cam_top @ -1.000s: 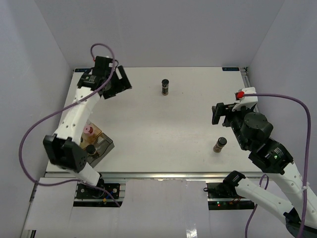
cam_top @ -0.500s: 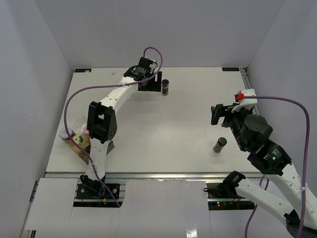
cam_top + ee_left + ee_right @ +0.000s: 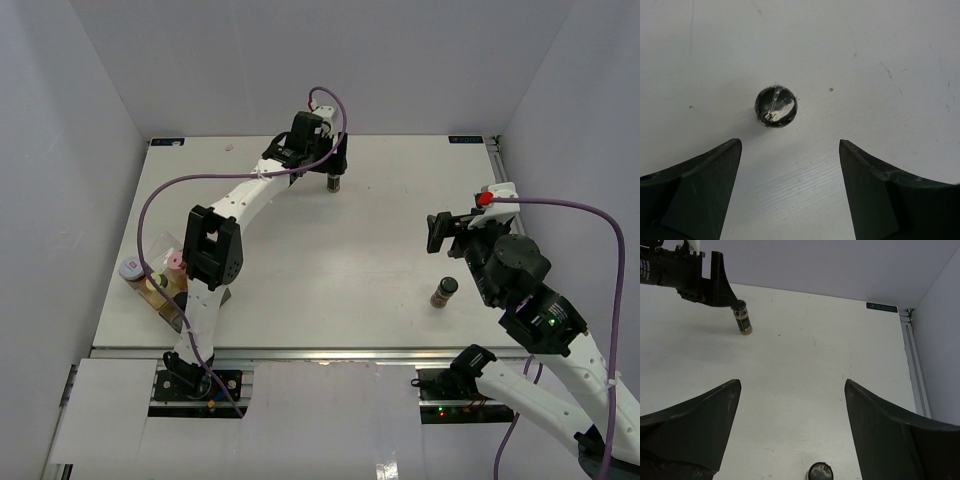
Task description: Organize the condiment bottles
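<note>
**Desk** (image 3: pixel 330 270): white, flat. Walls close on L, far and R sides; metal rail (image 3: pixel 330 352) along near edge. Centre is bare, widest free room there.

**Far bottle** (image 3: pixel 333 180): black cap, dark body, upright. Stands mid-width, toward far edge but well short of it. Bare desk on all sides. From above, the cap (image 3: pixel 775 106) is round and glossy.

**Near bottle** (image 3: pixel 444 292): black cap, tan contents, upright. R half of desk, nearer the rail, well in from R wall. Bare desk to its L.

**L-corner group**: pink-cap bottle (image 3: pixel 177 261) and pale-cap bottle (image 3: pixel 130 268) by L edge, partly behind the arm. What they sit in: a box.

**Left arm** (image 3: pixel 240 200): stretched long, diagonal from base to far centre, wrist slanting forward and down. Left fingers (image 3: pixel 715 170) spread wide, nothing pinched. Far bottle lies just ahead of the tips, centred on the gap, no contact.

**Right arm** (image 3: pixel 515 265): folded, elbow over R side, wrist aimed toward desk centre. Right fingers (image 3: pixel 705 420) spread wide, holding nothing, raised off desk. Near bottle sits low between them in wrist view, apart.
</note>
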Controlling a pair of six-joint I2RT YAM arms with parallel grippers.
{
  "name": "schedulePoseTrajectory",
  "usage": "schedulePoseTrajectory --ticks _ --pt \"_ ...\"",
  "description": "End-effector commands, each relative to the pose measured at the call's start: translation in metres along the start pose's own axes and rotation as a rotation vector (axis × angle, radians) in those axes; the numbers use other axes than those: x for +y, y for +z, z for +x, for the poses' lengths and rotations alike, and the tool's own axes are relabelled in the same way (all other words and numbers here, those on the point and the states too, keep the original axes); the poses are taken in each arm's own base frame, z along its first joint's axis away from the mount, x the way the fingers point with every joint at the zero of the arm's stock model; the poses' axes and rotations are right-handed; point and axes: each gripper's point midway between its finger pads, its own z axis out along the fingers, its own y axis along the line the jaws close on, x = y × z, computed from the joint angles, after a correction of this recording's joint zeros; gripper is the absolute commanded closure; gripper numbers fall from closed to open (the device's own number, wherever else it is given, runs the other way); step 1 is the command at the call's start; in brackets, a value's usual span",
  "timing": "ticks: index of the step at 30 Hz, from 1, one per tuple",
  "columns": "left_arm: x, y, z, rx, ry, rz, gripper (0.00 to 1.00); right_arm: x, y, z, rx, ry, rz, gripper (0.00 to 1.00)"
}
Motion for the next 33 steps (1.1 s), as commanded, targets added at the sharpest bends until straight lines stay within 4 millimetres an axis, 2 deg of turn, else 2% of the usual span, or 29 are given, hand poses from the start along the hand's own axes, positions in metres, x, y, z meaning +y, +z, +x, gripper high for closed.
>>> schedulePoseTrajectory --ticks 1,6,17,22,33 --pt "-0.008 0.002 -0.026 -0.089 0.039 0.008 0.11 -0.004 0.0 -0.012 -0.053 0.018 0.024 0.09" --pt "-0.006 0.015 -0.02 -0.083 0.042 0.002 0.11 -0.005 0.001 -0.012 -0.053 0.018 0.031 0.1" --pt "0.013 0.033 -0.015 -0.103 0.069 -0.091 0.14 -0.008 0.001 -0.012 -0.06 0.024 0.051 0.1" --pt "0.01 0.037 -0.007 -0.106 0.069 -0.065 0.15 -0.006 0.003 -0.012 -0.057 0.021 0.045 0.09" --pt "0.008 0.049 -0.007 -0.116 0.074 -0.062 0.18 -0.015 -0.001 -0.011 -0.066 -0.006 0.076 0.1"
